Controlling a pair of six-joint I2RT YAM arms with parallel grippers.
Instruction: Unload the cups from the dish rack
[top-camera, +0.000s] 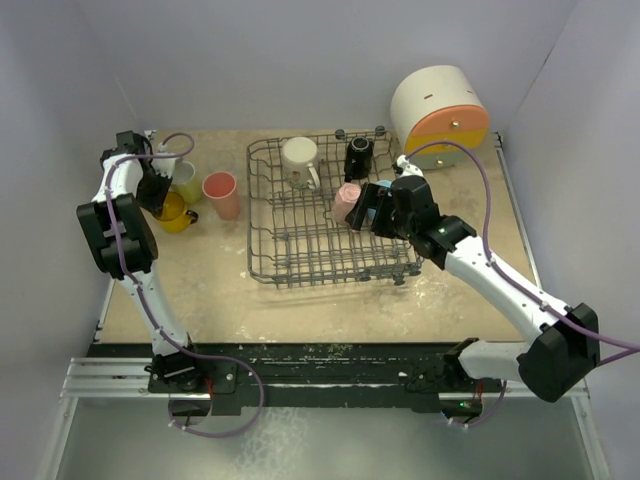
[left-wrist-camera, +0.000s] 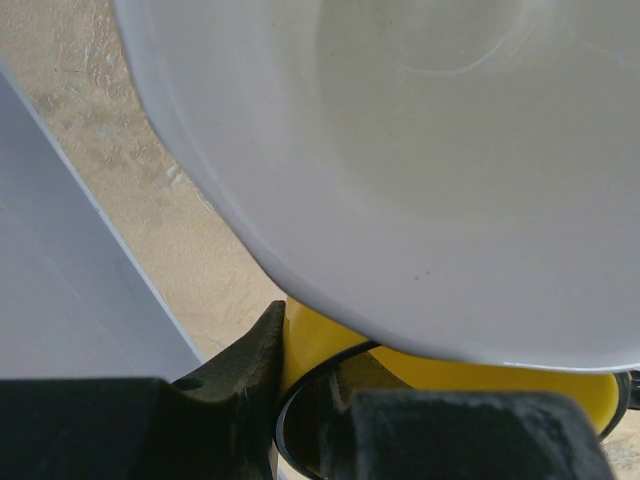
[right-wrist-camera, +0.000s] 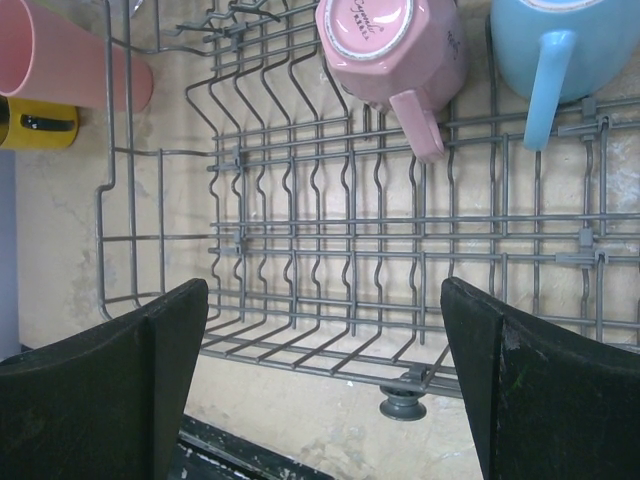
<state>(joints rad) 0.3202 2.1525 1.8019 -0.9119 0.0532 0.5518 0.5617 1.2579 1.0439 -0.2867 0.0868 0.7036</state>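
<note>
Top external: dish rack (top-camera: 330, 240) on counter (top-camera: 330, 310) holds four cups (top-camera: 300, 158).
Right hand (right-wrist-camera: 320, 300): spread wide near pink mug (right-wrist-camera: 390, 40), likely lining up a grasp.
Left hand (top-camera: 153, 188): on yellow mug's rim; grip unclear.

The left arm (top-camera: 155, 310) and right arm (top-camera: 490, 275) have slim white links between chunky black joint housings; purple cables (top-camera: 487, 195) loop along each; the right gripper's (right-wrist-camera: 325, 290) fingers (right-wrist-camera: 110, 390) are broad matte-black wedges.

open wire floor of the dish rack (right-wrist-camera: 300, 250) below my right fingers (right-wrist-camera: 100, 380); pink mug (right-wrist-camera: 395, 45) and light blue mug (right-wrist-camera: 560, 45) block ahead; rack wall at left.
</note>
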